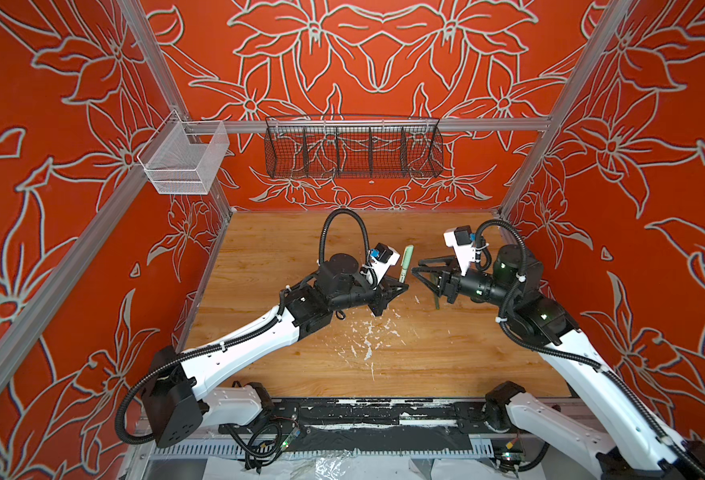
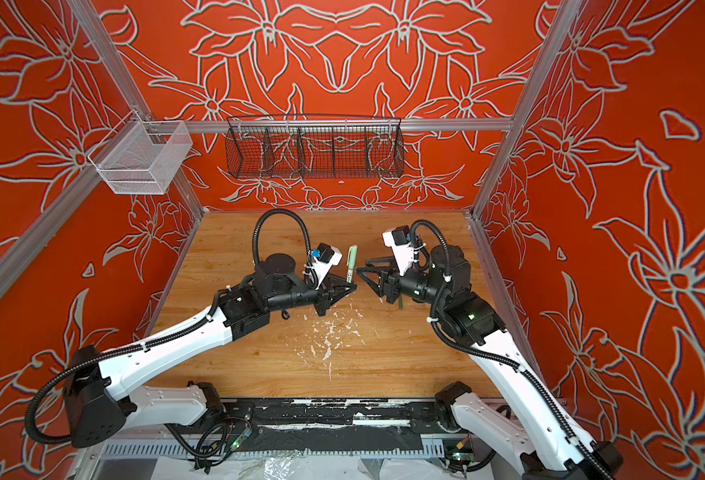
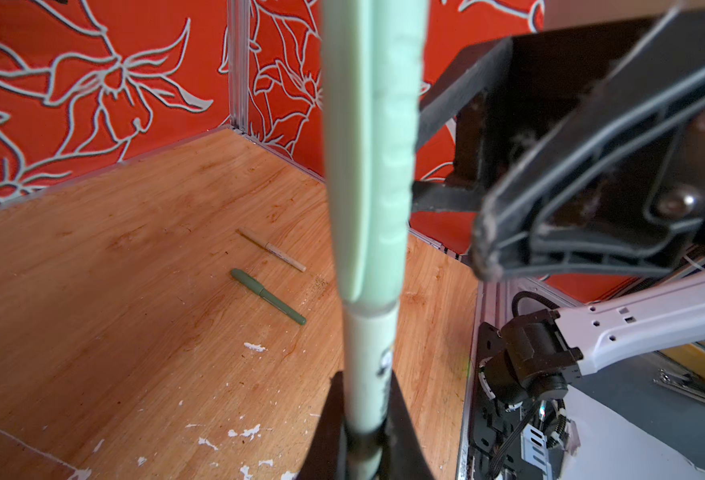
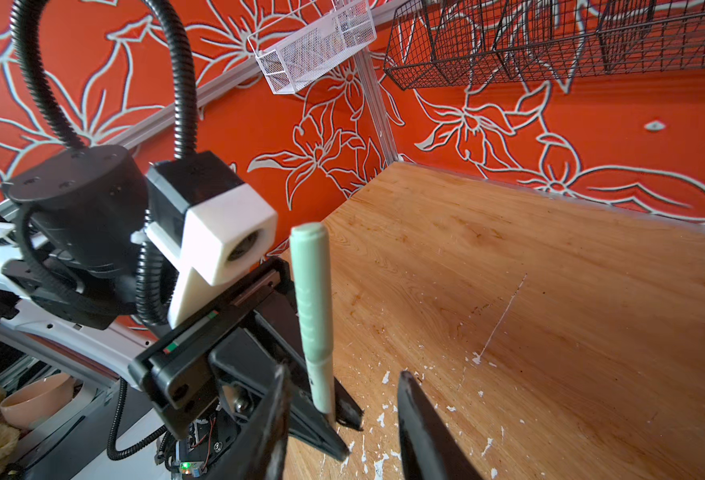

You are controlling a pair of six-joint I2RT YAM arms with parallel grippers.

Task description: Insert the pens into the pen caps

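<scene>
Three slim plastic stick pens are counted. One, a pale green plastic stick pen (image 3: pixel 368 365), is held upright above the middle of the wood-grain desk (image 1: pixel 276 249). It is pinched low on its smooth barrel by the left gripper (image 3: pixel 365 436), whose black triangular fingers are pressed against it. Its upper part is covered by a ribbed pale green cap (image 3: pixel 369 145) with a flat clip strip and a rounded top, and a visible step marks where cap and barrel meet.

The right gripper (image 4: pixel 341 376) is spread, with nothing between its two dark tapered fingers. Its tips are near the held pen (whether they touch it cannot be told).

Two more pens lie flat on the desk, right of its middle, close together and roughly parallel without touching. One is a dark green pen (image 3: pixel 268 296), thicker at one rounded end. The other is a tan pen (image 3: pixel 272 249) with a small dark mark mid-length. In both top views only a short piece of the dark green pen (image 1: pixel 437 301) is seen under the right gripper.

The desk's glossy grain is scattered with white paint flecks (image 1: pixel 367 340) toward its front middle. One black wire basket (image 1: pixel 353 149) is hung above the rear edge, and one white mesh basket (image 1: pixel 184 160) near the rear left corner.
</scene>
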